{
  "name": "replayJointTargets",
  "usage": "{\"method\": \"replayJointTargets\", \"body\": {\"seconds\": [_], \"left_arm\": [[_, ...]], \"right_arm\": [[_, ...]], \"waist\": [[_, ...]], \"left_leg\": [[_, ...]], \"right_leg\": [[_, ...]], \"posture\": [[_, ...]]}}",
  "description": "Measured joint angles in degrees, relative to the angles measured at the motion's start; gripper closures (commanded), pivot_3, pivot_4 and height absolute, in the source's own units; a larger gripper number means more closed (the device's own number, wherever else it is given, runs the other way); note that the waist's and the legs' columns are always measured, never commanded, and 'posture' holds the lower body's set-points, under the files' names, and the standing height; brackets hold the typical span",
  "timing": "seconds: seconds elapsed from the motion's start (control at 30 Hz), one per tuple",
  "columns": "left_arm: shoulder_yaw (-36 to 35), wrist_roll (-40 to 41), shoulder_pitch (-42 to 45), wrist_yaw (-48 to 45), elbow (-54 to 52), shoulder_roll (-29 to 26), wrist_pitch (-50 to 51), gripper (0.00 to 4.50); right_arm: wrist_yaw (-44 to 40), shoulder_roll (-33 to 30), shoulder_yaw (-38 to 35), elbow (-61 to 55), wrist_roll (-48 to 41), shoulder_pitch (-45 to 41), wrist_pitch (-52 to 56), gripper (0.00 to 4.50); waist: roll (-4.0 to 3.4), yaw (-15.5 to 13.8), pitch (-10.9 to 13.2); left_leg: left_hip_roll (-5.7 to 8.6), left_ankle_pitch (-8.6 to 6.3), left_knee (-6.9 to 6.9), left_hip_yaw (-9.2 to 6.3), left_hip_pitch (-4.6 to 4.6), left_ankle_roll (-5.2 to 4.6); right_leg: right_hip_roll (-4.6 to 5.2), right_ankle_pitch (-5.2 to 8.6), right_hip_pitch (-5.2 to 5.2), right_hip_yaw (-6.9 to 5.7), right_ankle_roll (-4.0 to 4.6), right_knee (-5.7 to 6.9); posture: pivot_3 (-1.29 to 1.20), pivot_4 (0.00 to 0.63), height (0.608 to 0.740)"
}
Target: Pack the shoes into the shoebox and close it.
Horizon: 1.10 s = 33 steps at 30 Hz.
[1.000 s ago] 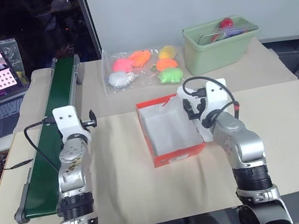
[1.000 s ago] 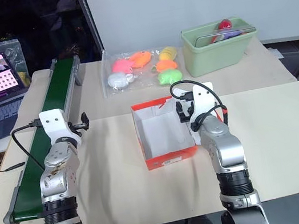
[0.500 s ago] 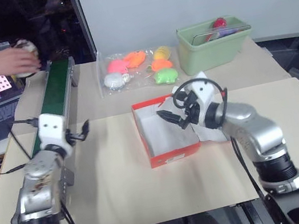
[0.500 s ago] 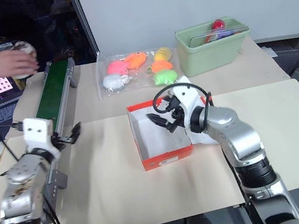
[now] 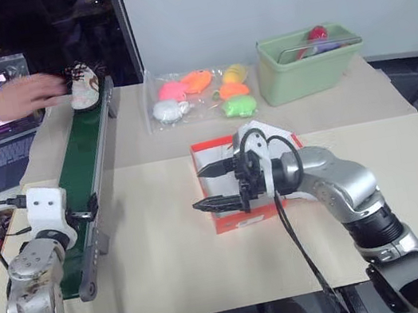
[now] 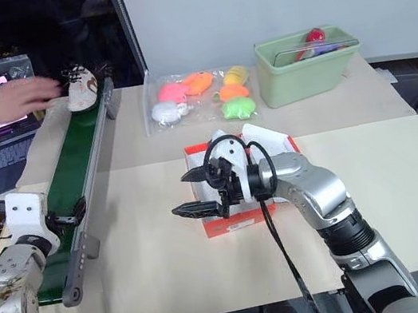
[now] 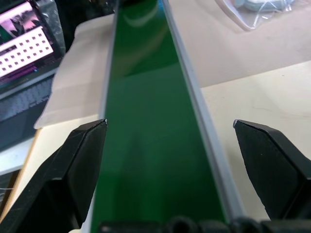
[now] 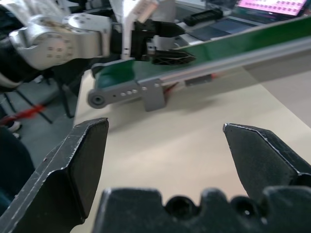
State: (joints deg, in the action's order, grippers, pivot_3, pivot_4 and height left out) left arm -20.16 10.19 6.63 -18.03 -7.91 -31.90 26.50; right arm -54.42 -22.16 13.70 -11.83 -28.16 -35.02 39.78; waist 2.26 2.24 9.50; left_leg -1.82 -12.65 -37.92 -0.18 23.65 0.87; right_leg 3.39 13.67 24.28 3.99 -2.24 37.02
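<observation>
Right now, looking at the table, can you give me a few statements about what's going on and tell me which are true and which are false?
1. A shoe lies at the far end of the green conveyor belt. True.
2. Both shoes are already in the shoebox. False: none can be seen inside it.
3. The right gripper is open and empty. True.
4. The left gripper clamps a toy. False: it is open, empty, over the belt.
5. A person's hand reaches toward the shoe. True.

Head stereo pair: high, fwd/down over table (image 5: pixel 169 253); both share whole tabletop. L wrist cam: close, along conveyor belt (image 7: pixel 146 121). R wrist cam: low over table, facing belt; belt shared w/ head views.
</observation>
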Motion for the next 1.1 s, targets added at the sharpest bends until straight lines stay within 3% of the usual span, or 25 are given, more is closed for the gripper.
{"method": "replayJointTargets", "body": {"seconds": [0.17, 0.67, 1.1], "left_arm": [[0.41, 0.21, 0.64, 0.11, -0.57, -0.08, 3.20, 0.04], [0.04, 4.77, 13.62, 0.58, -1.17, -5.92, 28.85, 0.04], [0.53, 2.80, 17.02, 3.40, 2.11, -7.95, 29.49, 0.04]], "right_arm": [[2.32, 0.88, 1.15, -0.24, 1.20, 1.12, -0.16, 0.00], [9.77, 1.93, 0.69, -0.24, 3.34, 3.97, -0.16, 0.00], [15.40, 4.80, 0.31, -0.23, 4.44, 5.28, -0.14, 0.00]], "waist": [[0.00, 0.14, 0.00], [0.01, 0.36, 0.00], [0.01, 0.18, 0.00]], "left_leg": [[0.01, 0.00, 0.00, 0.00, -0.01, 0.00], [0.02, 0.00, 0.00, -0.02, 0.04, 0.00], [0.03, 0.00, 0.00, -0.02, 0.10, 0.01]], "right_leg": [[0.00, 0.00, 0.00, 0.00, 0.00, 0.01], [-0.03, 0.00, 0.05, 0.00, 0.00, 0.06], [-0.01, 0.00, 0.06, -0.01, 0.00, 0.07]], "posture": [[0.00, 0.150, 0.729], [0.00, 0.150, 0.729], [0.00, 0.150, 0.729]]}}
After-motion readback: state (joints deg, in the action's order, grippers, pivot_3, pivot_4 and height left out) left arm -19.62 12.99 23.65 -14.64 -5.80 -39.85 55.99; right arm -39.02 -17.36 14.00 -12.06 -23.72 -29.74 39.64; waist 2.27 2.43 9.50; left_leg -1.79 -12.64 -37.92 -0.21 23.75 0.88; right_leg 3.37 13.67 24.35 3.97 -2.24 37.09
